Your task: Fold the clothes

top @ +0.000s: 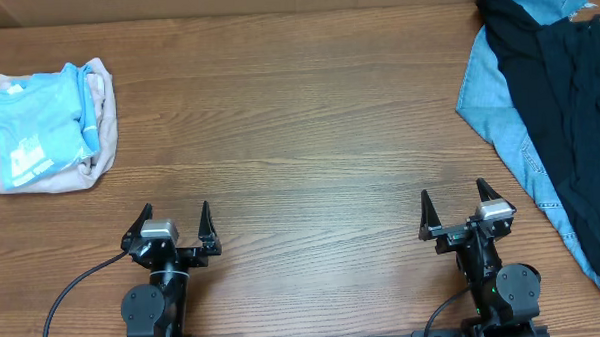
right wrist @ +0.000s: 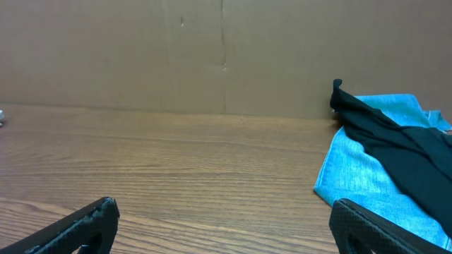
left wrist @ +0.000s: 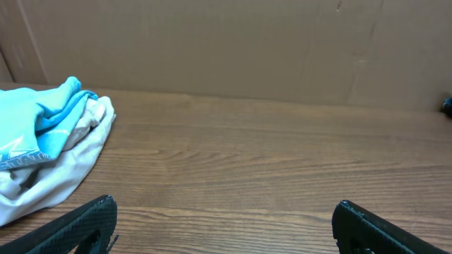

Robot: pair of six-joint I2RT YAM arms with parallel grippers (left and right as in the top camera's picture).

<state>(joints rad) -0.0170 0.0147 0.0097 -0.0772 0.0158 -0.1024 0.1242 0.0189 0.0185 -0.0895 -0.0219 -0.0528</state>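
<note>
At frame's right edge the black T-shirt (top: pixel 568 109) looks soft and light, so I would pinch an outer edge; left gripper (top: pixel 175 216) and right gripper (top: pixel 452 197) stand open, empty.

Wood table (top: pixel 298 119) — pale garment (top: pixel 103 83) left, denim garment (top: pixel 487 92) right.

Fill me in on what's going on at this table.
Nothing is being handled yet. Both arms sit at one edge of the table, the left tool and the right tool open and empty. The black T-shirt to be folded lies rumpled on a blue denim garment at the right side, untouched. A light-blue tee rests on a pale garment at the left.
</note>
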